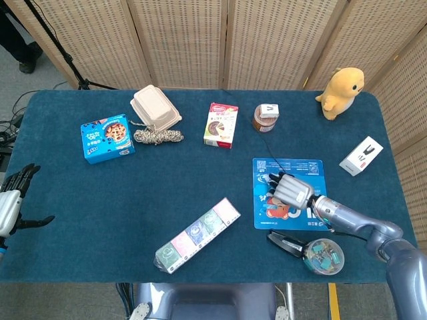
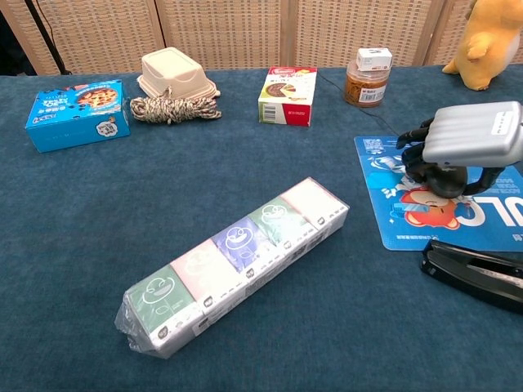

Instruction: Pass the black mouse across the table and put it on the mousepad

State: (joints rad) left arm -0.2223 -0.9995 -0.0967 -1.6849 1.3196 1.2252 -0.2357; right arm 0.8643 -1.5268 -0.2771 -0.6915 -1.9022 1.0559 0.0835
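On the blue table (image 1: 200, 167): 1 black mouse (image 2: 448, 178), 1 mousepad (image 1: 267, 213), 2 robot hands (image 1: 292, 190), 1 stapler (image 2: 474, 269), 1 plush toy (image 1: 341, 91), 1 jar (image 1: 264, 119), 1 rope coil (image 1: 158, 136), 1 tissue multipack (image 1: 197, 235), 1 clip tub (image 1: 323, 257), 4 boxes (image 1: 107, 137).
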